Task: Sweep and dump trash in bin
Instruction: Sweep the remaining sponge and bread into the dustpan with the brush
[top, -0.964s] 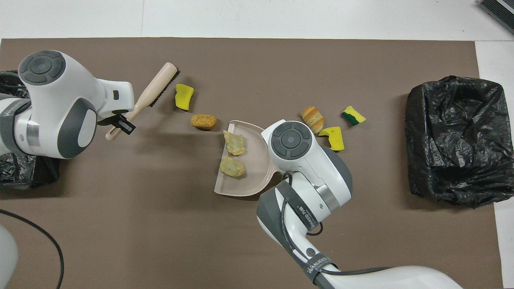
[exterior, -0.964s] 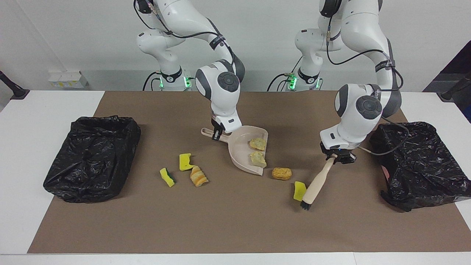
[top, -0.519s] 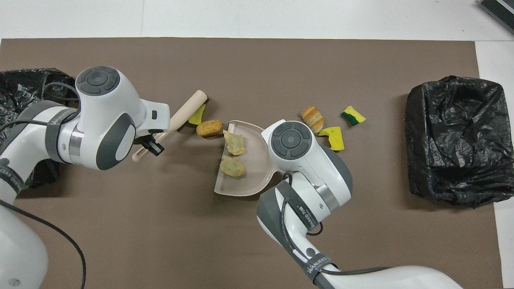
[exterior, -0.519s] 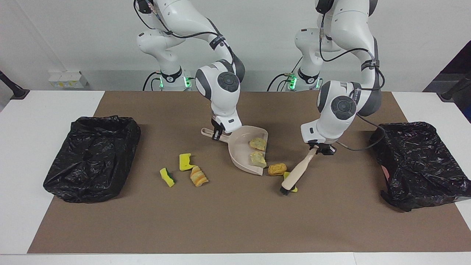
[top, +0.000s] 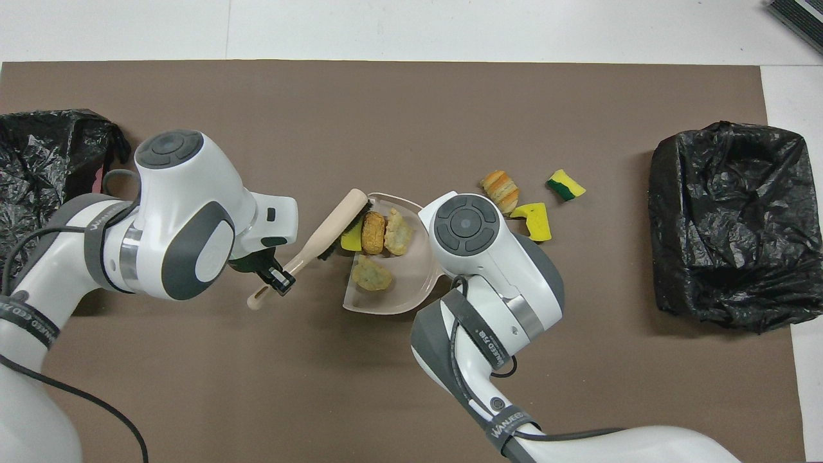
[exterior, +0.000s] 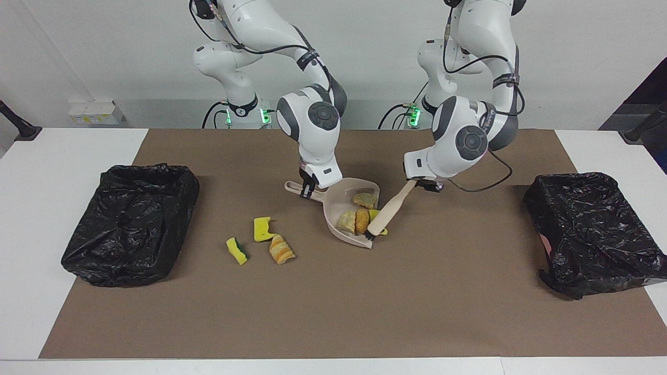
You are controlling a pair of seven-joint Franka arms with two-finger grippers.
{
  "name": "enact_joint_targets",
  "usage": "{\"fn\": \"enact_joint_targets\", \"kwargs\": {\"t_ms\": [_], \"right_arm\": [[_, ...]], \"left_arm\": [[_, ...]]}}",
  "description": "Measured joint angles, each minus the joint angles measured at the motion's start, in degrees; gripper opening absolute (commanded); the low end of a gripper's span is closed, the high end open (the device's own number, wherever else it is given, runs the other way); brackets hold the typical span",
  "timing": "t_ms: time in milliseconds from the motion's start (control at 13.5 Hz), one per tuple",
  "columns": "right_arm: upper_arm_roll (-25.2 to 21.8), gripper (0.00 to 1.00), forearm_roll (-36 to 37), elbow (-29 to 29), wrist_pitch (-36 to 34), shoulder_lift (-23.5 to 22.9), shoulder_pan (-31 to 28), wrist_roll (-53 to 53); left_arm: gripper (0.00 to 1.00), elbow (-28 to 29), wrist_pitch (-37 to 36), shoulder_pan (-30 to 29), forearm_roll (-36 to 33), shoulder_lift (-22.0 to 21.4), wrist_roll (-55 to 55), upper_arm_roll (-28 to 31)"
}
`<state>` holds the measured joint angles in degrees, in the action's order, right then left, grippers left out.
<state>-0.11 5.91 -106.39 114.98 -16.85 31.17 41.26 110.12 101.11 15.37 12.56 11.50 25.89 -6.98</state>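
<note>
My right gripper [exterior: 307,188] is shut on the handle of the beige dustpan [exterior: 333,205], which rests on the brown mat; in the overhead view the arm's own wrist hides it. My left gripper [exterior: 424,183] is shut on the handle of the brush [exterior: 388,211], whose bristles sit at the pan's lip. Trash in the pan [top: 398,292]: two pale chunks [exterior: 365,199] [exterior: 347,221], a brown-orange lump [top: 373,233] and a yellow sponge piece [top: 350,239] against the brush [top: 334,225]. On the mat toward the right arm's end lie a yellow sponge [exterior: 263,229], a green-backed sponge [exterior: 237,251] and a bread-like lump [exterior: 281,249].
Two bins lined with black bags stand on the mat, one at the right arm's end [exterior: 130,221] and one at the left arm's end [exterior: 594,229]. White table [exterior: 52,172] shows around the mat.
The left arm swept the brush toward the dustpan, pushing the brown lump and the yellow sponge piece into it and shoving one pale chunk deeper. The right arm and pan stayed put.
</note>
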Motion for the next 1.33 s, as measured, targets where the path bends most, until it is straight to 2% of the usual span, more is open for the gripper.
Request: {"fn": "enact_joint_targets", "kwargs": {"t_ms": [445, 815, 1186, 1334], "right_arm": [[0.0, 0.0, 0.0, 0.0, -0.01, 0.0, 0.01, 0.0], [0.0, 0.0, 0.0, -0.01, -0.02, 0.0, 0.01, -0.07], [0.01, 0.0, 0.0, -0.01, -0.04, 0.0, 0.01, -0.25], [0.01, 0.0, 0.0, -0.01, -0.05, 0.0, 0.02, -0.25]], "left_arm": [[0.0, 0.93, -1.44, 0.91, 5.01, -3.21, -0.01, 0.15], [0.0, 1.11, -4.44, 1.45, 5.38, -5.96, -1.12, 0.34], [0.0, 1.13, -8.63, 1.34, 5.46, -11.1, -1.55, 1.5], [0.0, 1.17, -8.67, 0.85, 5.32, -11.55, -4.42, 1.89]]}}
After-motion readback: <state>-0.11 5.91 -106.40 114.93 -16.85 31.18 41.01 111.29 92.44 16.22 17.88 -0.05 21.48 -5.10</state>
